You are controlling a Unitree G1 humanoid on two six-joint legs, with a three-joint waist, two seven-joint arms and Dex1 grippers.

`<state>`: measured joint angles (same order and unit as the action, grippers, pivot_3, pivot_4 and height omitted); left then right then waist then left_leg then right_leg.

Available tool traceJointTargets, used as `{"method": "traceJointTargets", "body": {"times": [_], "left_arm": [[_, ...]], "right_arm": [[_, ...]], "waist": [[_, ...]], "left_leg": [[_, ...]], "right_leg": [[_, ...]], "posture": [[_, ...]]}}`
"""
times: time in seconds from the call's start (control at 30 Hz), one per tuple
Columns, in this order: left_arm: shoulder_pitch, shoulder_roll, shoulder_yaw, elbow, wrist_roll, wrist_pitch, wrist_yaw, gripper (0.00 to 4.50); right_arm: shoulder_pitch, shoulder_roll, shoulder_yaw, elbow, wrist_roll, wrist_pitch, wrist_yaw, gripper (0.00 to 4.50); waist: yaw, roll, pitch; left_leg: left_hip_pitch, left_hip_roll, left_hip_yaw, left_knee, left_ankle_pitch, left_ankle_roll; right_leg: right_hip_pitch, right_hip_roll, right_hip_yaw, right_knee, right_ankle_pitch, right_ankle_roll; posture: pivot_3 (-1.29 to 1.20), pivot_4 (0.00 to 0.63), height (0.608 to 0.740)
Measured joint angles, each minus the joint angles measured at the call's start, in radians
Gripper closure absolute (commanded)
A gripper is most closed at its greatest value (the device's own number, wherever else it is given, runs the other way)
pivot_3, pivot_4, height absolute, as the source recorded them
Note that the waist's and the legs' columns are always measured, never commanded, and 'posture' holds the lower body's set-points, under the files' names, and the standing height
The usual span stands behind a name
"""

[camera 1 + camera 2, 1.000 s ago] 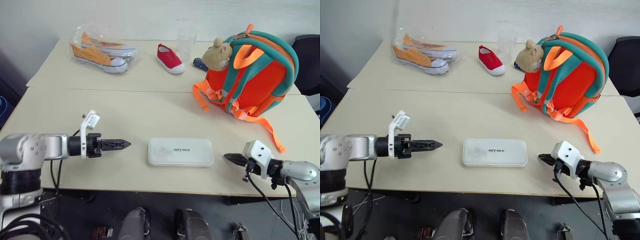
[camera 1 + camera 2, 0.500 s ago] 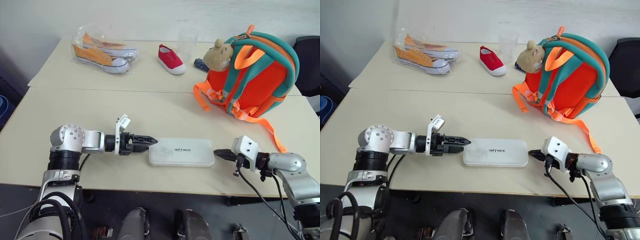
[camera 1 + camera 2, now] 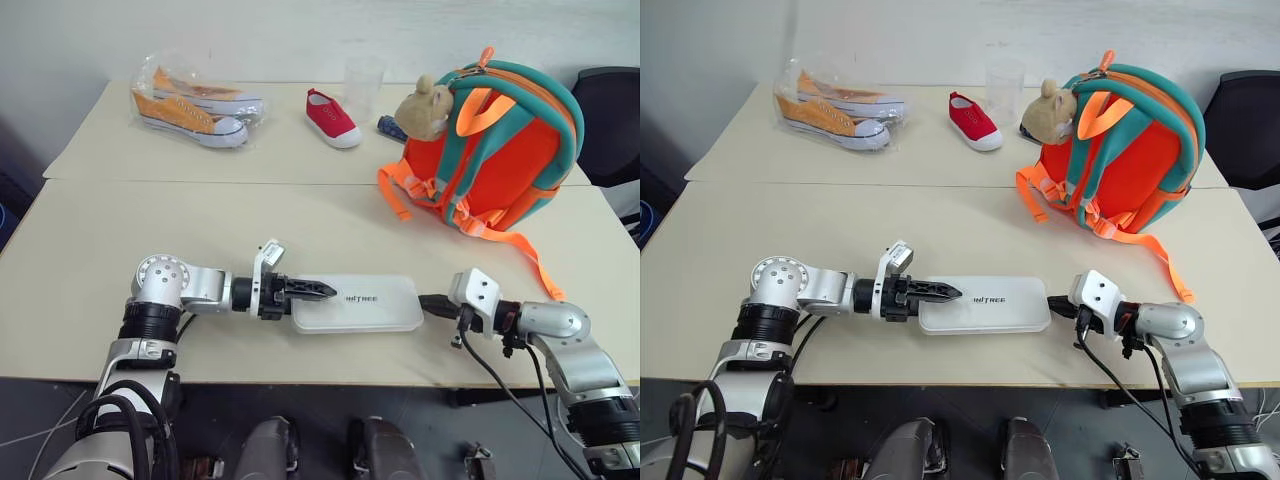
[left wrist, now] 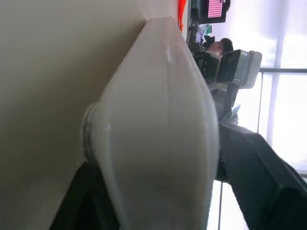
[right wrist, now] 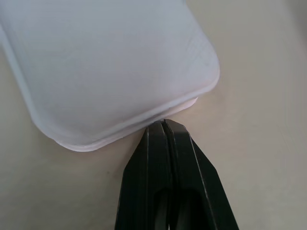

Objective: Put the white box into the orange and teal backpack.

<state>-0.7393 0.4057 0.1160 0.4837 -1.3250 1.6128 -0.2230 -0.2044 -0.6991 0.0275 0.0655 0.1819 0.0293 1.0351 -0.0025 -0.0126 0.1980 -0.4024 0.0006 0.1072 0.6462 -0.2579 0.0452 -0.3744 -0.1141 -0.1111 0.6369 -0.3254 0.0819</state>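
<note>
Left eye view shows the white box (image 3: 358, 303) lying flat on the tabletop (image 3: 120, 240), well apart from the orange and teal backpack (image 3: 497, 150), which stands upright farther back and to the box's right with a tan plush bear (image 3: 421, 106) at its top. At the box's left end, the left pincer (image 3: 318, 291) has 1 black finger laid over the lid; the left wrist view shows its 2 fingers (image 4: 254, 163) either side of the box's end, 1 above and 1 beneath, so this pincer straddles the box at a middling gap. At the box's right end, the right pincer (image 3: 430, 300) has its 2 fingers pressed together with nothing between them, their tips touching the box's rim in the right wrist view. Behind the box, toward the wall, lie a red shoe (image 3: 332, 117), a clear cup (image 3: 364, 85) and a bag of orange sneakers (image 3: 195, 104).
</note>
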Motion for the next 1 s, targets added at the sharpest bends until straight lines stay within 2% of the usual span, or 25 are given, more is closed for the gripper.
{"method": "traceJointTargets", "body": {"times": [0.1, 0.17, 0.27, 0.37, 0.5, 0.6, 0.67, 0.77, 0.97, 1.0], "left_arm": [[0.006, -0.008, 0.03, 0.003, -0.015, 0.001, 0.039, 3.19], [0.007, -0.019, 0.054, -0.012, -0.038, 0.002, 0.04, 3.24], [0.036, -0.007, 0.109, -0.079, -0.05, -0.013, 0.037, 3.24], [0.123, 0.047, 0.162, -0.215, -0.005, -0.122, -0.039, 3.24], [0.301, 0.236, 0.125, -0.478, 0.207, -0.458, -0.442, 3.24], [0.368, 0.23, 0.12, -0.548, 0.355, -0.763, -0.672, 3.24], [0.369, 0.193, 0.119, -0.554, 0.412, -0.904, -0.735, 3.24], [0.358, 0.211, 0.114, -0.56, 0.461, -0.991, -0.807, 3.24], [0.356, 0.236, 0.089, -0.585, 0.497, -1.031, -0.88, 3.24], [0.361, 0.237, 0.09, -0.587, 0.501, -1.033, -0.879, 3.24]], "right_arm": [[0.021, 0.006, -0.007, -0.022, 0.013, 0.01, -0.003, 4.5], [0.05, 0.025, -0.024, -0.04, 0.044, 0.018, -0.008, 4.5], [0.106, 0.071, -0.071, -0.107, 0.14, 0.045, -0.024, 3.91], [0.16, 0.05, -0.178, -0.169, 0.211, 0.087, -0.053, 2.93], [0.197, 0.049, -0.302, -0.231, 0.266, 0.172, -0.161, 1.6], [0.078, 0.083, -0.343, -0.228, 0.272, 0.241, -0.3, 0.55], [-0.027, 0.086, -0.346, -0.215, 0.272, 0.269, -0.36, 0.04], [-0.203, 0.096, -0.299, -0.118, 0.233, 0.281, -0.408, 0.04], [-0.467, 0.182, -0.195, 0.198, 0.135, 0.278, -0.484, 0.04], [-0.509, 0.199, -0.188, 0.244, 0.127, 0.277, -0.495, 0.44]], "waist": [[0.002, 0.0, 0.0], [0.002, -0.001, 0.0], [0.002, 0.0, 0.0], [0.0, 0.0, 0.0], [-0.001, 0.0, 0.001], [0.0, 0.004, 0.001], [0.004, 0.005, 0.001], [-0.001, 0.005, 0.001], [-0.01, 0.005, 0.002], [-0.015, 0.006, 0.002]], "left_leg": [[0.0, 0.0, 0.0, 0.0, 0.0, 0.0], [-0.001, 0.0, 0.0, 0.0, 0.0, 0.0], [-0.002, 0.0, -0.001, 0.0, 0.0, 0.0], [-0.001, 0.0, 0.0, 0.0, -0.001, -0.001], [-0.001, 0.001, 0.002, -0.003, -0.004, -0.008], [-0.002, 0.0, 0.003, -0.004, -0.005, -0.009], [-0.002, 0.001, 0.002, -0.005, -0.005, -0.009], [-0.002, 0.0, 0.002, -0.009, -0.004, -0.007], [-0.003, -0.001, 0.004, -0.013, 0.001, 0.002], [-0.004, -0.001, 0.004, -0.013, 0.001, 0.002]], "right_leg": [[0.0, 0.0, 0.0, 0.0, 0.0, 0.0], [0.0, 0.0, 0.0, 0.0, 0.0, 0.0], [-0.001, 0.0, 0.0, 0.0, 0.0, 0.0], [-0.001, 0.0, 0.001, -0.001, 0.0, 0.0], [-0.003, 0.001, 0.001, -0.002, -0.001, -0.002], [-0.003, 0.0, 0.002, -0.006, -0.001, -0.002], [-0.003, -0.001, 0.002, -0.007, -0.001, -0.002], [-0.004, 0.0, 0.001, -0.008, 0.0, -0.002], [-0.005, 0.0, 0.001, -0.007, -0.001, -0.002], [-0.005, 0.0, 0.001, -0.007, -0.001, -0.002]], "posture": [[0.0, 0.15, 0.74], [0.0, 0.15, 0.74], [0.0, 0.15, 0.74], [0.0, 0.15, 0.74], [0.0, 0.15, 0.74], [0.0, 0.15, 0.74], [0.0, 0.15, 0.74], [0.0, 0.15, 0.74], [0.0, 0.15, 0.74], [0.0, 0.15, 0.74]]}}
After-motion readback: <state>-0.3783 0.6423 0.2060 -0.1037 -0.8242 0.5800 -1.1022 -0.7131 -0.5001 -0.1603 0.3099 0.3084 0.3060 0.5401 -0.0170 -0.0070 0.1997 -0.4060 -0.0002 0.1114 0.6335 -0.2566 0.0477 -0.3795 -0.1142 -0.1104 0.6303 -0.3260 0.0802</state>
